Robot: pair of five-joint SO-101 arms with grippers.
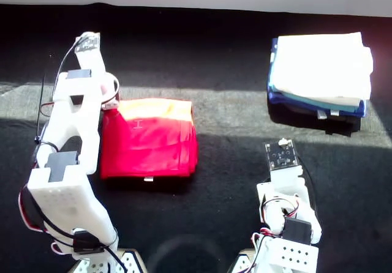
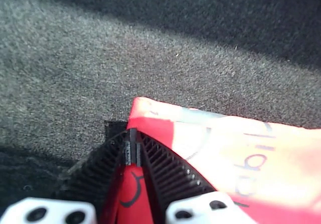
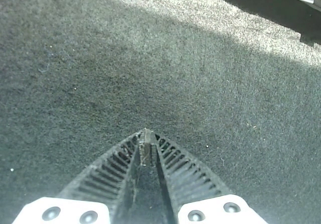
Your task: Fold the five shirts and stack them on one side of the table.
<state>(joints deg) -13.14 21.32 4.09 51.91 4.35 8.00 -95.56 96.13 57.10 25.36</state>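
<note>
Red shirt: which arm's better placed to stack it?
Left. The left gripper is shut on nothing at a corner of the red shirt; the right gripper, shut over the mat, is apart from it, though nearer the stack.

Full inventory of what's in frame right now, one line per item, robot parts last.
Folded red fabric shirt: 1, red with pale print, left-centre of the table.
Stack of folded fabric shirts: 1 stack, white on top with blue layers beneath, exact count unclear, far right of the table.
Black felt table cover: 1, black, under everything.
Left arm: 1, white, alongside the red shirt's left edge.
Left gripper: 1, black fingers, shut on nothing near the red shirt's far left corner.
Right arm: 1, white, near edge, right of the red shirt.
Right gripper: 1, black fingers, shut, over bare felt.
</note>
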